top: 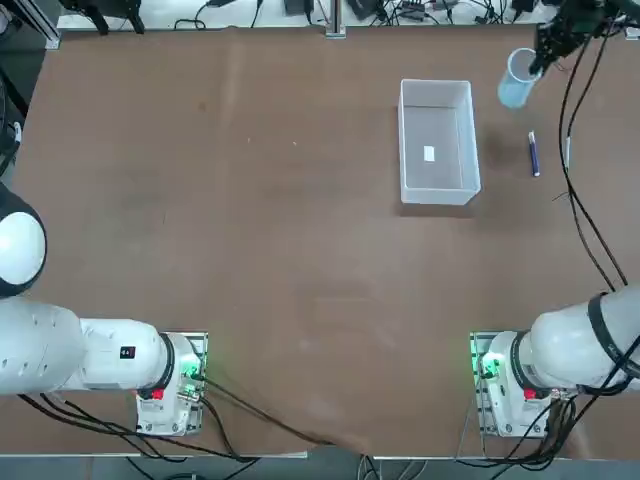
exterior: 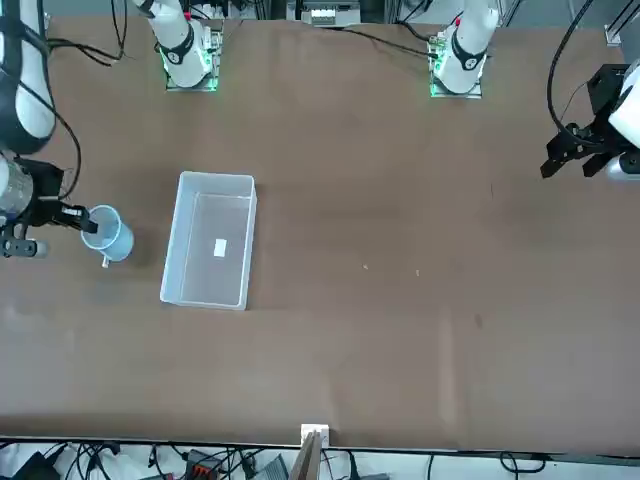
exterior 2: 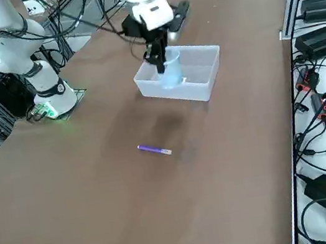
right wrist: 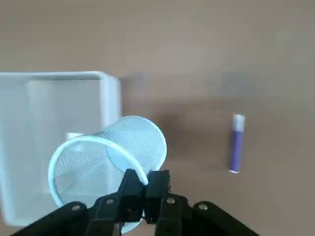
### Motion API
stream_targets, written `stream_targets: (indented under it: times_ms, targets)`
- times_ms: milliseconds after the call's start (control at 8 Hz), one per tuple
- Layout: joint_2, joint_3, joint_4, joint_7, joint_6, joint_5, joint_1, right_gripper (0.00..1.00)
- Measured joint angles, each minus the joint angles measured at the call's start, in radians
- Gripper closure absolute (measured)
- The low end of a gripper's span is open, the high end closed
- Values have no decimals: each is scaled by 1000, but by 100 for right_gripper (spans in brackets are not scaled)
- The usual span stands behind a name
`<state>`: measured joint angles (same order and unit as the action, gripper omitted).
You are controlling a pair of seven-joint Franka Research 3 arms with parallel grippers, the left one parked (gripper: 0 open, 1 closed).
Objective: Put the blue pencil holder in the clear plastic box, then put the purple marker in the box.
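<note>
Right claw (right wrist: 145,184) is clamped on the rim of the blue pencil holder (right wrist: 110,164), one finger inside the mesh wall and one outside, fingers pinched tight on it. The cup hangs tilted from the claw, its open mouth tipped toward the wrist camera, clear of the brown table (top: 250,250).

From overhead the claw (top: 540,58) sits out past the far right corner of the clear plastic box (top: 436,142), with the holder (top: 517,80) slung just under it and a little toward the box. Cup and box are near each other but not touching in that view; the cup is not inside the walls.

From across the table, the claw (exterior: 72,213) grips the holder (exterior: 108,233) just beside the box (exterior: 210,240), on the box's side nearest the working arm's edge of the table.

From the right side view, the claw (exterior 2: 158,56) and holder (exterior 2: 170,70) overlap the box (exterior 2: 194,82); depth there cannot be judged.

Purple marker (top: 534,154) lies flat on the table, nearer the robot than the claw, apart from the cup and from the box. It is also seen in the wrist view (right wrist: 236,143) and from the side (exterior 2: 155,150), whitish tip at one end. Box holds only its small white label (top: 429,153).
</note>
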<state>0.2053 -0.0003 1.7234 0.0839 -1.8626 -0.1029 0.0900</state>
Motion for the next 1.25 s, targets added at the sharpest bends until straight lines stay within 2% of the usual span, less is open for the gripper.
stream_targets:
  times_ms: [250, 625, 875, 1250]
  targets:
    - [8, 24, 0, -39, 0, -16, -59, 96]
    - [19, 35, 15, -119, -6, -30, -143, 96]
    - [28, 36, 70, -148, -74, -83, -196, 96]
    - [53, 37, 179, -156, -202, -100, -240, 96]
